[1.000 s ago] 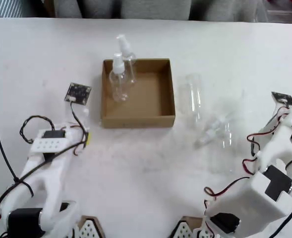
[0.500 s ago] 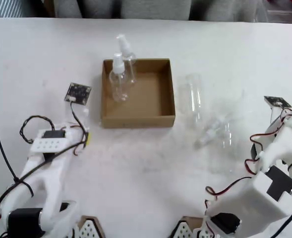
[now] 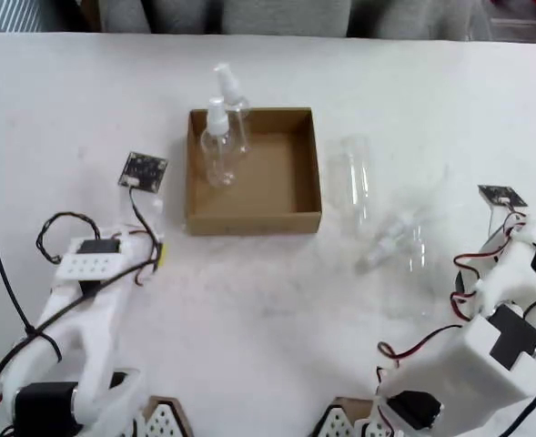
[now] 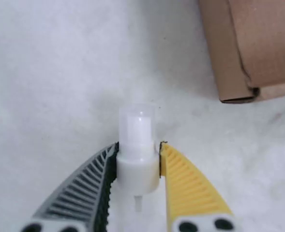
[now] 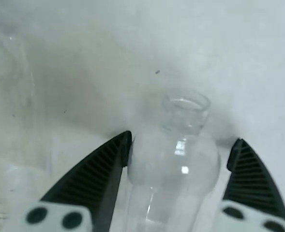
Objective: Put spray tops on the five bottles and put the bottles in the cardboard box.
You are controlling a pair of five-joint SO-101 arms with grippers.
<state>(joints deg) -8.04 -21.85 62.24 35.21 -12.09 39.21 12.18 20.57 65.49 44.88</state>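
Bottle (image 5: pixel 181 164), light, slick, thin-walled plastic, sat inside the open right tool (image 5: pixel 181 141); its body looked the safest hold. Left tool (image 4: pixel 138 146) clamped a spray top (image 4: pixel 137 128).

A white table (image 3: pixel 268 309) lay beneath the left gripper (image 4: pixel 138 145) and the right gripper (image 5: pixel 181 142). One small dark speck (image 5: pixel 157 72) marked it just ahead of the right gripper. Grey padded shapes (image 3: pixel 286 14) stood past the table's far edge, well ahead of both grippers. A red object (image 3: pixel 525 13) sat far ahead of the right gripper.
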